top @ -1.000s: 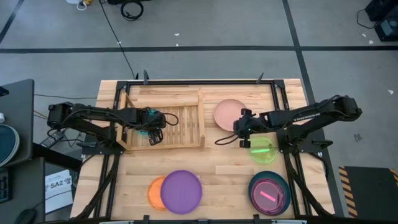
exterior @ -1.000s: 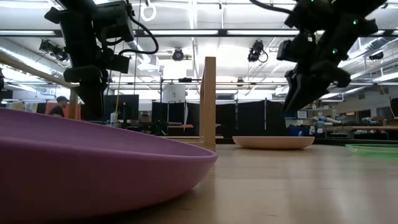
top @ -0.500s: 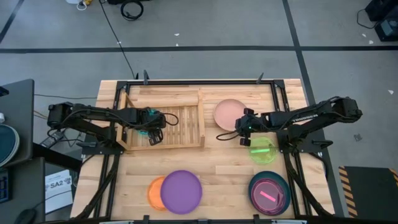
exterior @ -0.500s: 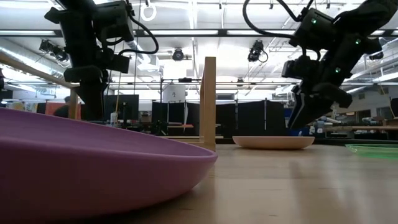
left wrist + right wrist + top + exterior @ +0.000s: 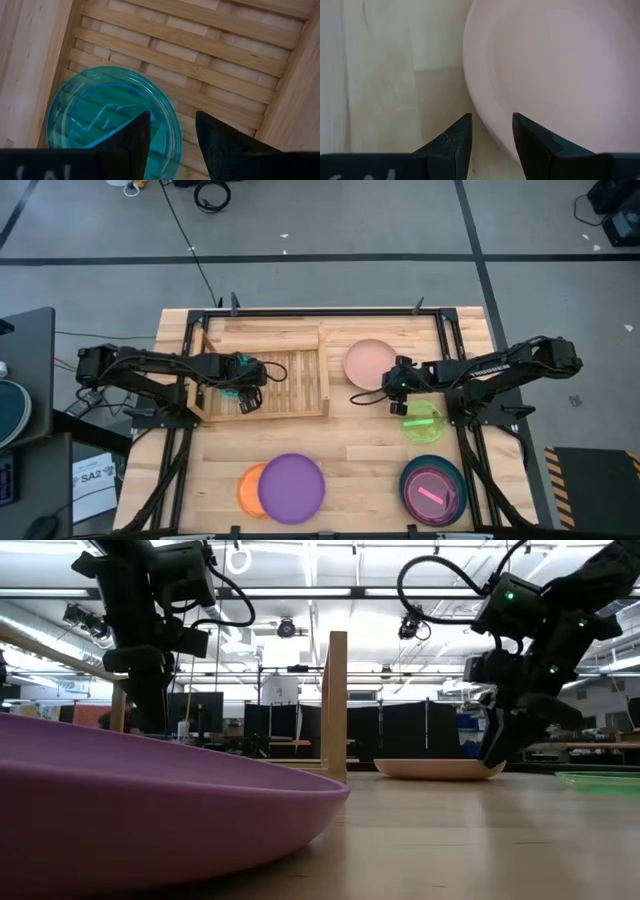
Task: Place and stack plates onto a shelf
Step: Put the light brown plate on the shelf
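A see-through blue plate (image 5: 107,122) lies flat on the slats of the wooden shelf (image 5: 295,380). My left gripper (image 5: 172,125) hangs open above the plate's rim, clear of it. The pink plate (image 5: 368,360) lies flat on the table right of the shelf. My right gripper (image 5: 492,127) is open and low at that plate's right rim (image 5: 500,769), one finger on either side of the rim. In the high view my right gripper (image 5: 390,382) slants down from the table's right. My right gripper has the pink plate's rim (image 5: 485,125) running between its two open fingers. The fingers slant down from the table's right. Whether either finger touches the rim, I cannot tell. The plate lies flat on the table.
A green plate (image 5: 423,421) lies just near-side of my right arm. At the near edge, a purple plate (image 5: 292,488) sits on an orange one (image 5: 244,490), and a dark teal plate (image 5: 433,490) holds a magenta one. The shelf's right half is bare slats.
My right gripper has come down and a little toward the table's right edge, from well above the table down to the pink plate's right rim. No plate has moved.
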Available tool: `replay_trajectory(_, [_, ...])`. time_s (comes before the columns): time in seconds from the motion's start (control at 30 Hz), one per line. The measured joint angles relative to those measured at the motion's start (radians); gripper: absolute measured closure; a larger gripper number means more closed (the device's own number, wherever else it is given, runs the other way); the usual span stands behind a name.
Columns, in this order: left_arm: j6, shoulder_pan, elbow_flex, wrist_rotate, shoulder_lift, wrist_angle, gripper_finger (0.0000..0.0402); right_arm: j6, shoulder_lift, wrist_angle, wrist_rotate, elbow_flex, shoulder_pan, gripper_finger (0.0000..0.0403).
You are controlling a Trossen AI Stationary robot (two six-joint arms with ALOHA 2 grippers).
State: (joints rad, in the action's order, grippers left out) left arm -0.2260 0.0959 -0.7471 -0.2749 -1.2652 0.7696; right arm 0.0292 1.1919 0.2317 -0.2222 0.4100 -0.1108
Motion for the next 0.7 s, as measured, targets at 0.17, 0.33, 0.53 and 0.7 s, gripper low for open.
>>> replay_trajectory(0.17, [0.0, 0.0, 0.0, 0.0, 0.0, 0.0, 0.0237, 0.0, 0.0, -0.046, 0.007, -0.041, -0.018, 0.0257])
replay_trajectory(0.33, [0.0, 0.0, 0.0, 0.0, 0.0, 0.0, 0.0237, 0.0, 0.0, -0.059, 0.007, -0.055, -0.027, 0.0257])
replay_trajectory(0.53, [0.0, 0.0, 0.0, 0.0, 0.0, 0.0, 0.0237, 0.0, 0.0, -0.062, 0.007, -0.055, -0.03, 0.028])
replay_trajectory(0.7, [0.0, 0.0, 0.0, 0.0, 0.0, 0.0, 0.0237, 0.0, 0.0, -0.063, 0.007, -0.055, -0.03, 0.0315])
